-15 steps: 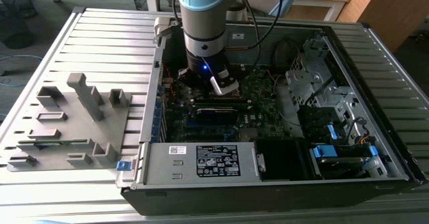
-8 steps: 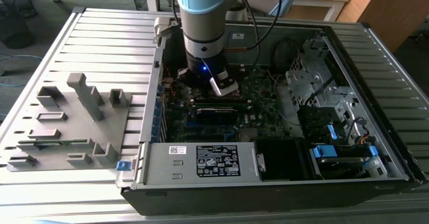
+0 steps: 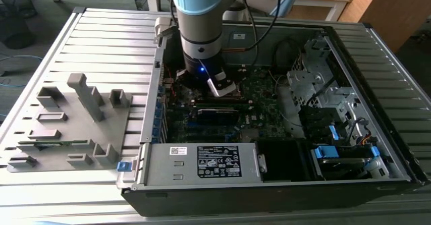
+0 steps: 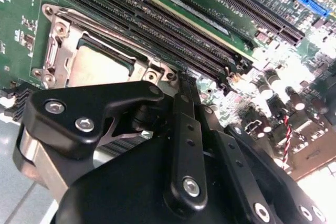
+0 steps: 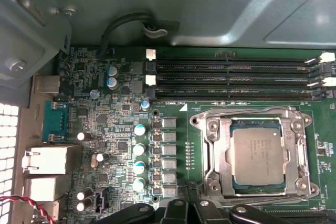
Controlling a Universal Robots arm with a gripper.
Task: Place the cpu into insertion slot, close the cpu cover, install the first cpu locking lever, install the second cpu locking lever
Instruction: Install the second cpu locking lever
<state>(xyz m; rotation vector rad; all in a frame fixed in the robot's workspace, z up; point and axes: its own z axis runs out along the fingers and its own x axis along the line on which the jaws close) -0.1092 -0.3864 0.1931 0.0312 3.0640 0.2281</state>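
Here the hand (image 4: 181, 85), shut and empty, hovers just beside the near edge of the insertion slot (image 5: 252, 153); the cpu (image 5: 261, 154) lies seated inside it, under the cpu cover (image 5: 220, 153).

Some legible text by the memory slots.

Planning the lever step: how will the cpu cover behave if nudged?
The cpu cover is thin silver metal, so it is probably stiff and light. It lies flat around the cpu, so a nudge would likely swing it on its hinge, not slide it.
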